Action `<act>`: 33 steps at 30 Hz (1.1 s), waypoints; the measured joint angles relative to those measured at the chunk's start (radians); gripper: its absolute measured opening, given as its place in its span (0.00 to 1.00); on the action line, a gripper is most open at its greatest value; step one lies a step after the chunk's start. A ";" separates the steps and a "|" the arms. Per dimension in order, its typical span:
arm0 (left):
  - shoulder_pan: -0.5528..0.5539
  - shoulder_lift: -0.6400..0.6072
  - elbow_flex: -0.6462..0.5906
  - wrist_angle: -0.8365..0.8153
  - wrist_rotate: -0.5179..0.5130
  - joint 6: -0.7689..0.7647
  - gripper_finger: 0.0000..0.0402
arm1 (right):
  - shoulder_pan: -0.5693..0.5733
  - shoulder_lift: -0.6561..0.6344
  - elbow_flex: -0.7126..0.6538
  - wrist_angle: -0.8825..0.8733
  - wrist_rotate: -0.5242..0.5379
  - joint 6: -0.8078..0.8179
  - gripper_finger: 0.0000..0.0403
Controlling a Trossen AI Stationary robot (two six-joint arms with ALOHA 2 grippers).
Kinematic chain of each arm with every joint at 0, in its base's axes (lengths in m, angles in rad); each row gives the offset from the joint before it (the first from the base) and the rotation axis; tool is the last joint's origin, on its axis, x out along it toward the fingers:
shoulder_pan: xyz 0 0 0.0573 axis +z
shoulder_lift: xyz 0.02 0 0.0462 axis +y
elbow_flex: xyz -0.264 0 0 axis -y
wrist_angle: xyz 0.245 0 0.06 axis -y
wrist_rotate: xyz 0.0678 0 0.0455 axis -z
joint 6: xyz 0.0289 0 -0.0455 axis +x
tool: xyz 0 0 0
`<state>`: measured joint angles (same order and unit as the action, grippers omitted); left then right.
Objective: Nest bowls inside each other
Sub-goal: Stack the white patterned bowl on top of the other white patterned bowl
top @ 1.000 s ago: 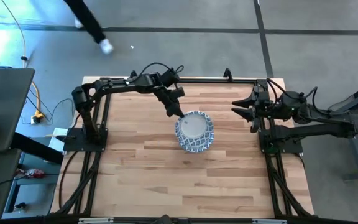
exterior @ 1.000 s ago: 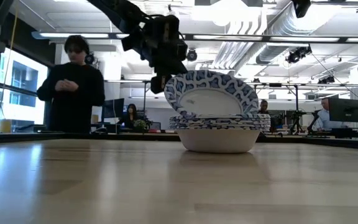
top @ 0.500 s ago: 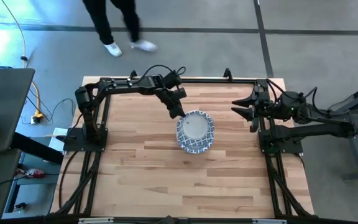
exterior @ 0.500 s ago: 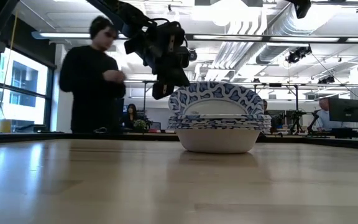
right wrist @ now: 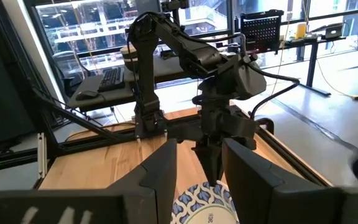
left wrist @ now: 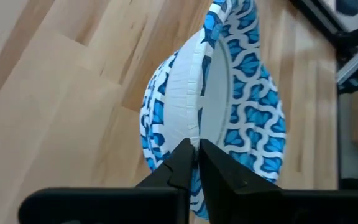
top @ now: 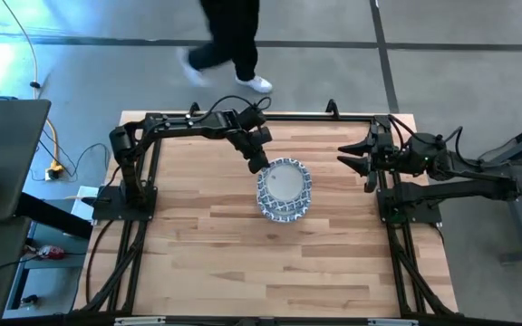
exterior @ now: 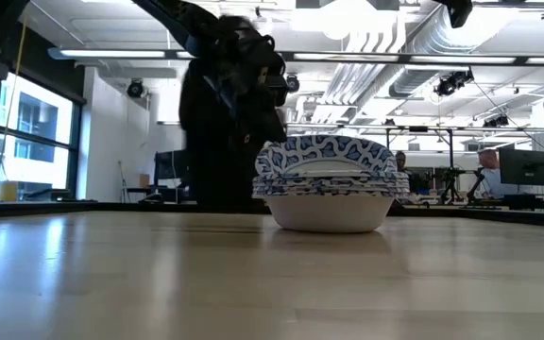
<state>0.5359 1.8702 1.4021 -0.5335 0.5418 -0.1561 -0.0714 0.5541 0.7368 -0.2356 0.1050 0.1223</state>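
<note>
A stack of blue-and-white patterned bowls (top: 285,191) stands on the table's middle, resting on its bottom bowl's base (exterior: 330,215). The top bowl (exterior: 327,154) sits tilted in the stack, its left rim raised. My left gripper (top: 258,164) is at that rim's far-left side, shut on it; the left wrist view shows the bowl (left wrist: 241,106) edge-on past the fingers. My right gripper (top: 359,155) waits open near the table's right edge, clear of the bowls; the stack's rim (right wrist: 201,200) shows between its fingers in the right wrist view. My left gripper pinches the top bowl's rim (left wrist: 196,134) between its two fingers, one on the white inner side, one on the patterned outer side. The fingers slant down from the table's far-left side. The bowl is tilted, its opposite side resting in the stack.
A person walks past beyond the table's far edge (top: 229,41) and fills the background behind my left arm (exterior: 220,123) in the low view. Bare wood lies around the stack on all sides. Arm frames stand at the left (top: 125,181) and right (top: 406,199) table edges.
My left gripper has come down, lowering the held rim; the top bowl has gone from steeply tipped to less tipped, still clearly tilted on the stack. The person beyond the far edge has walked toward the right.
</note>
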 joint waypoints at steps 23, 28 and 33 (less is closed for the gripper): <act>-0.079 0.000 0.000 -0.024 -0.076 0.075 0.20 | 0.000 0.000 0.000 0.000 -0.001 0.022 0.30; -0.077 0.000 0.000 -0.025 -0.004 0.055 0.36 | 0.000 0.000 0.000 0.000 -0.005 0.027 0.30; -0.077 0.000 0.000 -0.025 0.001 0.027 0.55 | 0.000 0.000 0.000 0.000 -0.006 0.027 0.30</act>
<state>0.4591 1.8702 1.4021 -0.5587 0.5426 -0.1291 -0.0714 0.5539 0.7372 -0.2359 0.0994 0.1493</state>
